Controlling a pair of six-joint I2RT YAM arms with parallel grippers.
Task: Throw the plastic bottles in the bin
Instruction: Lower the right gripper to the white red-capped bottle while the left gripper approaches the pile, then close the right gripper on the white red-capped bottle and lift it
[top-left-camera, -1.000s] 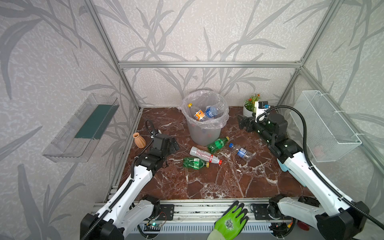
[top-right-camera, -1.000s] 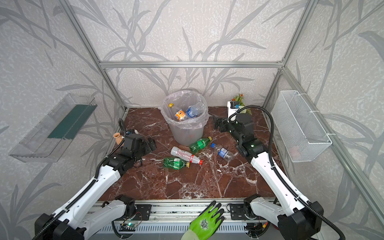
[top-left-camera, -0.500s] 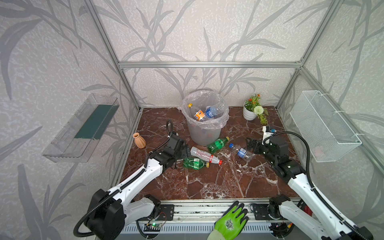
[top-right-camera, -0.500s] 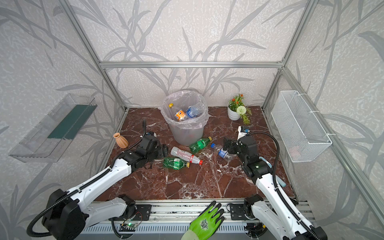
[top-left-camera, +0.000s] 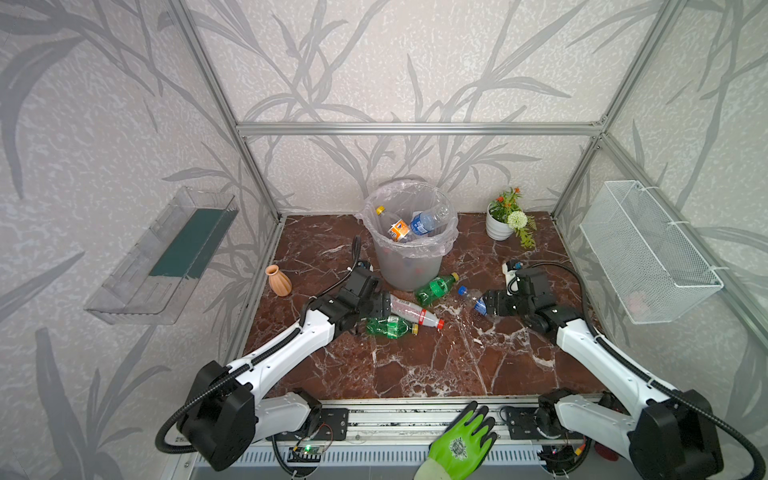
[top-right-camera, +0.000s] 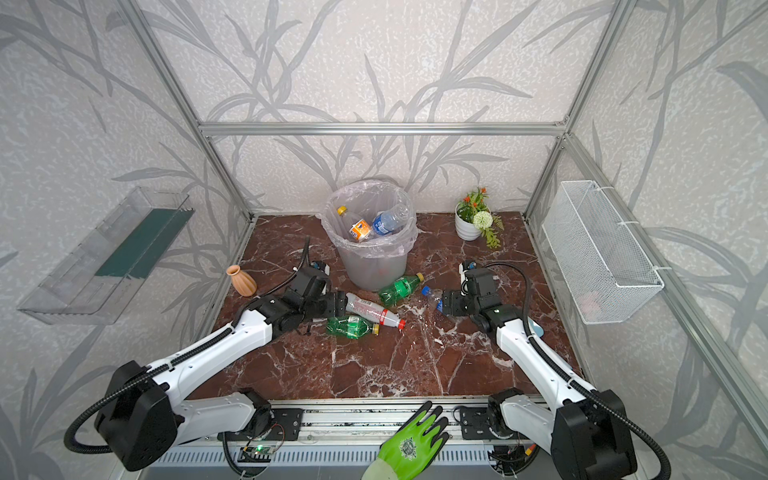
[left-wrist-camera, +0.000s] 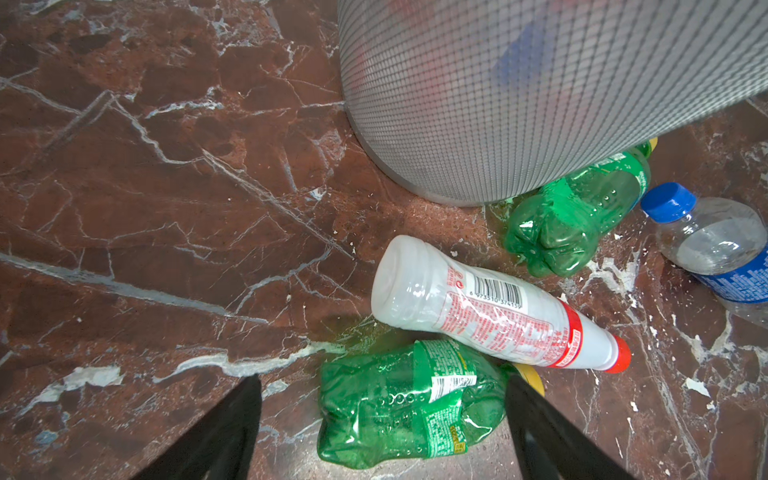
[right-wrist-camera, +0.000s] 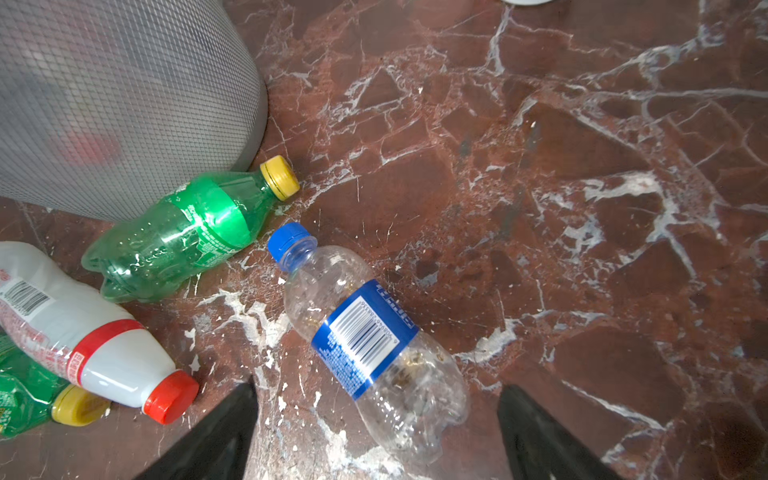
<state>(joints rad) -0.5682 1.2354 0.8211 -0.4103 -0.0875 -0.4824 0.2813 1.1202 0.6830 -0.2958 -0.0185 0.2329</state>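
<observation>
The grey bin (top-left-camera: 409, 266) with a thin bag stands at the back middle, with two plastic bottles (top-left-camera: 428, 220) showing inside. On the floor in front lie a crushed green bottle (left-wrist-camera: 399, 407), a milky-white bottle with a red cap (left-wrist-camera: 490, 316), a second green bottle (right-wrist-camera: 187, 237) against the bin, and a clear bottle with a blue cap (right-wrist-camera: 365, 332). My left gripper (left-wrist-camera: 382, 376) is open and low, with a finger on either side of the crushed green bottle. My right gripper (right-wrist-camera: 377, 387) is open around the base end of the clear bottle, with gaps on both sides.
A terracotta vase (top-left-camera: 279, 280) stands at the left wall. A white flower pot (top-left-camera: 498, 226) sits at the back right. A wire basket (top-left-camera: 648, 253) hangs on the right wall and a clear shelf (top-left-camera: 166, 253) on the left. A green-gloved hand (top-left-camera: 461, 444) rests at the front rail.
Both arms have come down to the floor bottles. The left moved right onto the crushed green bottle. The right moved forward from the flower pot to the clear bottle.
</observation>
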